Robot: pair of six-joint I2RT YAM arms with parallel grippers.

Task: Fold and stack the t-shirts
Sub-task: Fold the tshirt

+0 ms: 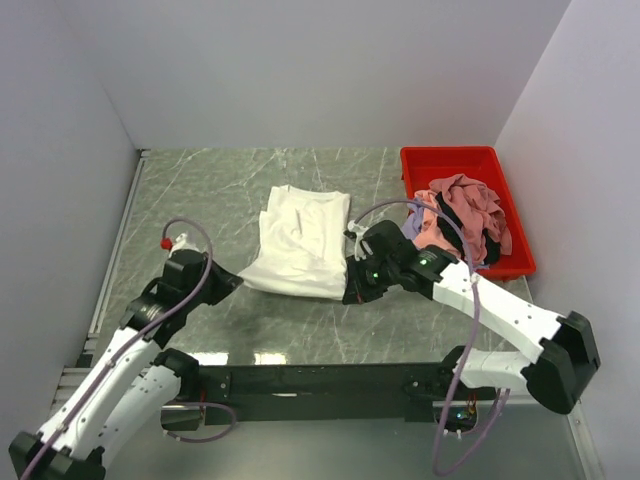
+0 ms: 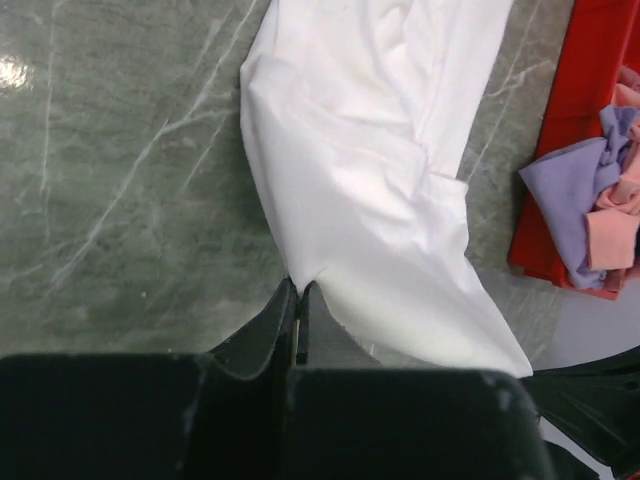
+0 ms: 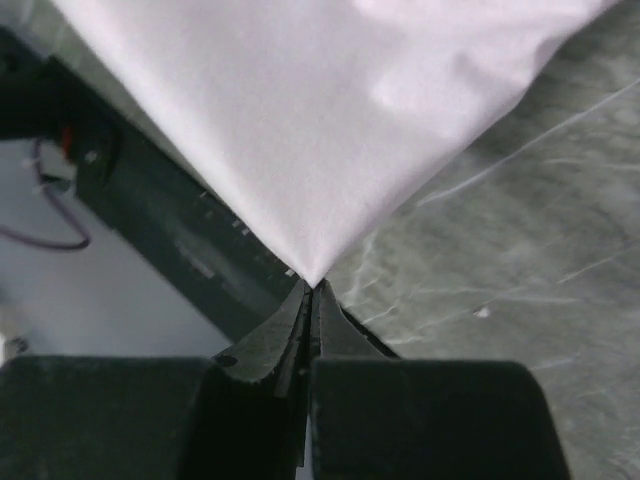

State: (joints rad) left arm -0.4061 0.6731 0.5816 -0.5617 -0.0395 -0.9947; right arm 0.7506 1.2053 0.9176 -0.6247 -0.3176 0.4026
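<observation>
**A:** Where is the white t-shirt relative to the two grippers?

**B:** It's spread on the table between them and runs away from both fingertips toward the far wall. The left gripper has its jaws pressed together on the near left corner. In the left wrist view the cloth fans out straight ahead of the tips and off to their right.

**A:** And the other one?

**B:** The right gripper is clamped on the near right corner. In its own wrist view a white point of fabric narrows right down into the closed tips, and the rest widens out above them.

**A:** So both are gripping the same shirt?

**B:** Yes, one corner each along the near hem. The shirt looks partly folded, with creases down its length, and its far end lies flat on the table, well away from either gripper.

**A:** Any containers?

**B:** There's a red bin beyond the right gripper and off to its right, against the side wall. It is apart from the white shirt.

**A:** What's in it?

**B:** A crumpled heap. A pink tee is on top, and a lavender tee hangs over the rim on the side nearer the grippers. I can't tell how many garments are in the heap.
</observation>
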